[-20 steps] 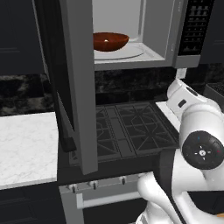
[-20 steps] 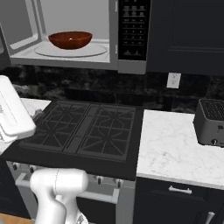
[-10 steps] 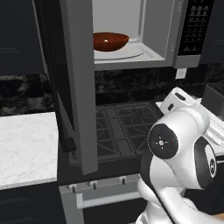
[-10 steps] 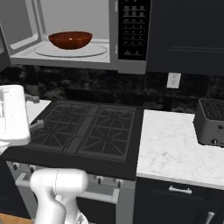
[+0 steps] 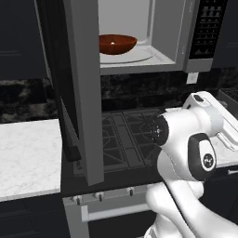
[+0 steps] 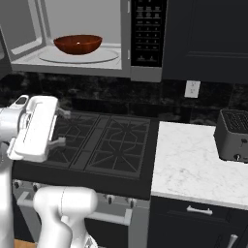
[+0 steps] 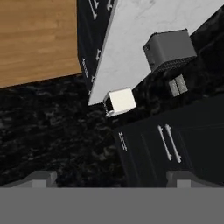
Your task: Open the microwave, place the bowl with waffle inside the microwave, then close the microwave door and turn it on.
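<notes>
The microwave (image 6: 144, 72) hangs over the stove with its microwave door (image 5: 85, 93) swung wide open to the left. The reddish-brown bowl (image 5: 117, 43) (image 6: 77, 43) rests on the turntable inside; the waffle is hidden by its rim. My gripper (image 6: 60, 127) (image 7: 111, 178) hovers in front of the stove, well below the microwave and pointing right. It is open, and nothing sits between its fingertips (image 7: 41, 177).
A black gas stove (image 6: 109, 143) lies under the microwave. The button panel (image 6: 147, 29) is on the microwave's right. A dark toaster (image 6: 235, 134) (image 7: 169, 50) stands on the white marble counter (image 6: 191, 164) to the right. Another marble counter (image 5: 28, 155) lies left of the open door.
The arm has swung and the hand has turned, now in the air in front of the stove, pointing right. Bowl and door have not moved. The gripper stays open.
</notes>
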Controlling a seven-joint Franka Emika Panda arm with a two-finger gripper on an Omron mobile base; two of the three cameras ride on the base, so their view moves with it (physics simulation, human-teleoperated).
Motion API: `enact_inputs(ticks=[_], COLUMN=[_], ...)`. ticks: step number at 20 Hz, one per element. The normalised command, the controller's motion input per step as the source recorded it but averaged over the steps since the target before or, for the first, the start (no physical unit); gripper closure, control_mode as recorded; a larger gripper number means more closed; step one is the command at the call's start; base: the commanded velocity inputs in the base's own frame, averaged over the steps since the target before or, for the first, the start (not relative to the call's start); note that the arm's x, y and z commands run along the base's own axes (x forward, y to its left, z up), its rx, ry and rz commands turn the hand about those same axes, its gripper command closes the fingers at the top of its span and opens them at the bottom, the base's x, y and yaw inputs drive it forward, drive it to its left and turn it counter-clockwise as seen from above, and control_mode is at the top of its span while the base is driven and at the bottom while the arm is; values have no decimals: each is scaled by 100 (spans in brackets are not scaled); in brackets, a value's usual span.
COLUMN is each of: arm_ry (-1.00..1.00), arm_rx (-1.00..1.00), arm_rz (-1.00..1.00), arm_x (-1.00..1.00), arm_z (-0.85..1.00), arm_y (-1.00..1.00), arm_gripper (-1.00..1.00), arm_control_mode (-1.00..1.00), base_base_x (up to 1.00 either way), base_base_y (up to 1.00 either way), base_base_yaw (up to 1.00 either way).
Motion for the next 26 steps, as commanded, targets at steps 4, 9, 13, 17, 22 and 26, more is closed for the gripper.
enact_inputs(ticks=[4, 9, 13, 17, 22, 26], arm_ry=[0, 0, -3, -6, -3, 0], arm_rx=[-10, -23, -26, -16, -14, -14], arm_rz=[-21, -24, -16, -5, 0, 0], arm_x=[0, 0, -14, -40, -40, -38], arm_z=[-25, -33, -20, 0, 0, 0], arm_y=[-27, 6, 22, 34, 44, 51], arm_gripper=[-100, -100, -100, -100, -100, -100], arm_control_mode=[-100, -100, -100, -100, -100, -100], base_base_x=[0, 0, 0, 0, 0, 0], base_base_y=[0, 0, 0, 0, 0, 0], base_base_yaw=[0, 0, 0, 0, 0, 0])
